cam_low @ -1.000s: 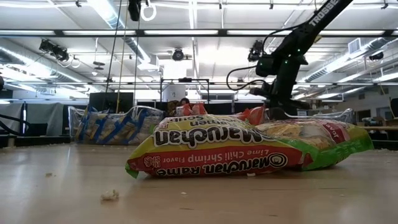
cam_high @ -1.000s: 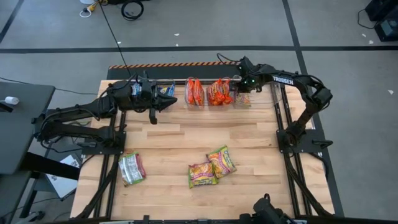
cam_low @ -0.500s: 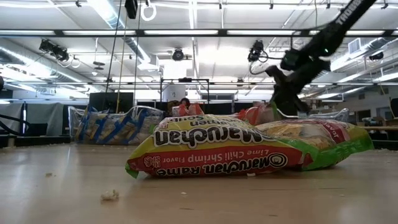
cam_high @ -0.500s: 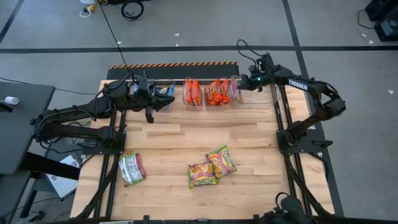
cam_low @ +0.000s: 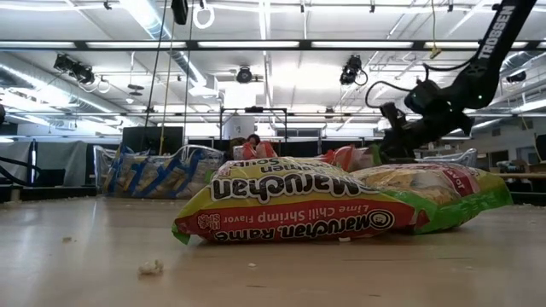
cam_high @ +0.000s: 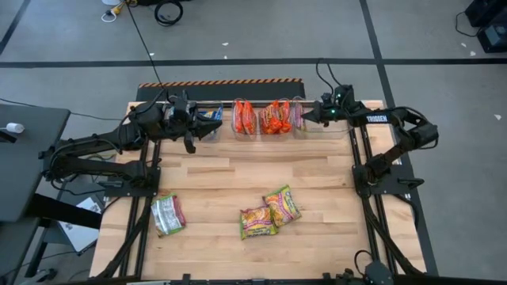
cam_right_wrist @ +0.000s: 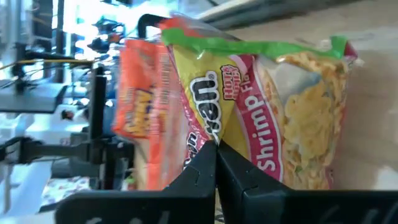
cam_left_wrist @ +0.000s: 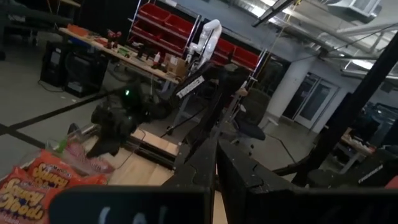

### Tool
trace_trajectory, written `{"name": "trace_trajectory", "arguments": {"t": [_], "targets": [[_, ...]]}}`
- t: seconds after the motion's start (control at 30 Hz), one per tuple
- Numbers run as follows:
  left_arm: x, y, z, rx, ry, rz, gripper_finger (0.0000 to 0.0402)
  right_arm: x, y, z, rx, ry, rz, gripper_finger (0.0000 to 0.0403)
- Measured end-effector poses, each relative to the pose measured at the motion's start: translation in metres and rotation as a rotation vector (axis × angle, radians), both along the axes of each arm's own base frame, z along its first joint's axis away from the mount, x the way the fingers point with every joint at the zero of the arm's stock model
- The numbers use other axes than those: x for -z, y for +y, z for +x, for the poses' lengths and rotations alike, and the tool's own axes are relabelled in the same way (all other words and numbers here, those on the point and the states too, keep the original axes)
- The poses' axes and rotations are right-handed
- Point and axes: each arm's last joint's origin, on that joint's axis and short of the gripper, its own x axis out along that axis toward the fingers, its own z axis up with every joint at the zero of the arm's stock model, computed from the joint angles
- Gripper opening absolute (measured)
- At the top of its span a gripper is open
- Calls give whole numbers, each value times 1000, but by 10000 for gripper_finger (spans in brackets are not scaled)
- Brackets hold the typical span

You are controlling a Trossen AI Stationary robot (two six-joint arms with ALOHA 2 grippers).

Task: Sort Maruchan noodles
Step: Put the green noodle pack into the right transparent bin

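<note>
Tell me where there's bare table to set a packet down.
Bare wood spans the middle, between the bins at the far edge and the pair of packets nearer the front. The front right corner is also free. The far edge is crowded: bins and both grippers.

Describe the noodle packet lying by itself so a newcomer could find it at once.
Start from the wooden table in the high view and go to its near edge on the left arm's side. One green-and-pink packet lies there beside the frame rail. Unlike the overlapping pair near the middle, it touches no other packet.
</note>
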Motion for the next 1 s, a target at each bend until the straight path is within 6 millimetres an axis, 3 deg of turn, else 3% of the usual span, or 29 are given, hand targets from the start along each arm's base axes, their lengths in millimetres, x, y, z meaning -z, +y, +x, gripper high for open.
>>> {"name": "trace_trajectory", "arguments": {"t": [0.3,0.57,1.0], "targets": [[-2,0,0,0,-18,5,21,7,3,8,65,60,29,79],[-1,0,0,12,-14,6,21,-4,4,7,86,35,10,145],[-1,0,0,21,4,81,21,-40,22,-6,215,77,-77,155]]}}
